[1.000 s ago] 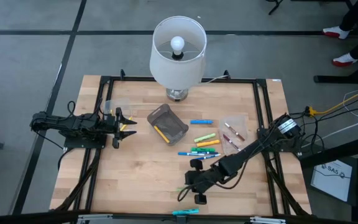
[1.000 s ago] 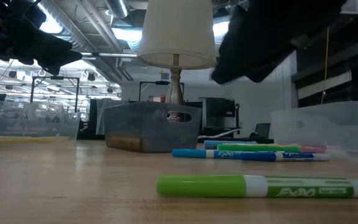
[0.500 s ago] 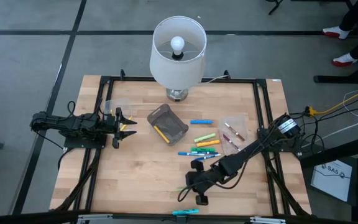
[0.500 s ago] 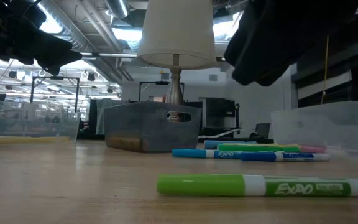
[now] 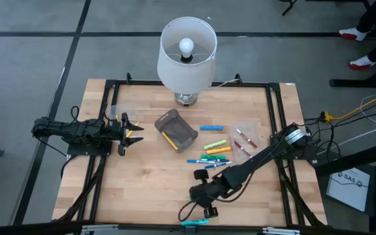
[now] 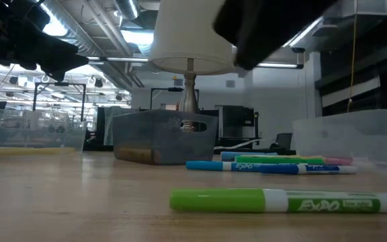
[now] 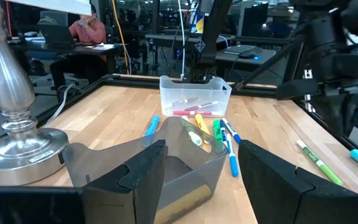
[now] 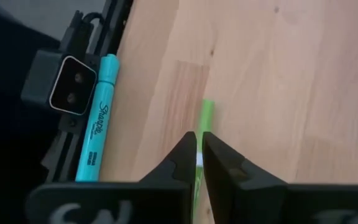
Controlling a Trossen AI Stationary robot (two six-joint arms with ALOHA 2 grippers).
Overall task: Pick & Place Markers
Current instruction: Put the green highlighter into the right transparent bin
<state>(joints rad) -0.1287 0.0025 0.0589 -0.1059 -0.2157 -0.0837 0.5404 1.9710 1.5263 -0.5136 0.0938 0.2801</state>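
Apparently the step in hand is the reach for a pen: at the left of the high view the left gripper [image 5: 128,128] waits with its fingers spread wide beside the grey bin [image 5: 175,128], while at lower centre the right gripper [image 5: 205,202] hangs over the green marker [image 8: 204,134], its fingers nearly together with only a slit between them. The next move would call for parting those fingers and coming down astride the green marker, which lies near the front edge beside a cyan marker [image 8: 97,121]; the other markers [image 5: 214,152] lie mid-table. From above, the right arm hides the green marker.
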